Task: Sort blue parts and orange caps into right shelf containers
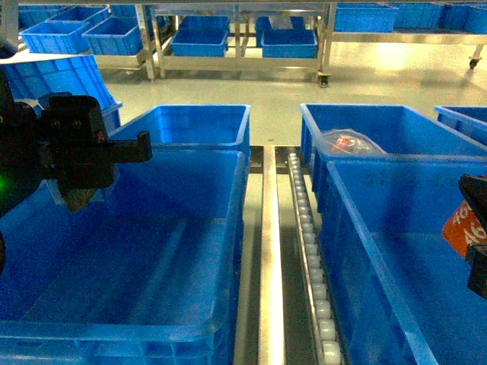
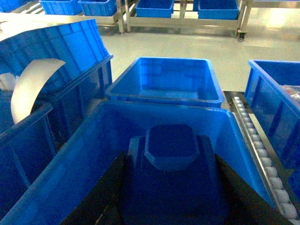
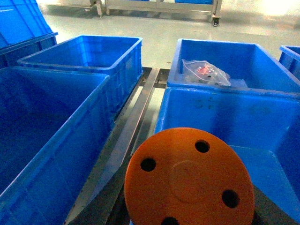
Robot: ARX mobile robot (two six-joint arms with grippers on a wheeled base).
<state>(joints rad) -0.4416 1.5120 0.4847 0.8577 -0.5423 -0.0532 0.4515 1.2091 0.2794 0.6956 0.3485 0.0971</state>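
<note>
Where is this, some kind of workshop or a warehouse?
Probably a factory or warehouse parts-sorting area. Large blue crates sit either side of a roller track, more crates fill metal racks on a bare floor, and the right gripper carries an orange cap.

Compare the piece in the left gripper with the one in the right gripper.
The blue part is blocky with cut corners; the orange cap is a round disc. The blue part's top face is plain, while the orange cap's flat top has small holes. The blue part nearly matches the crates' colour; the orange cap stands out. Both are held over crates.
</note>
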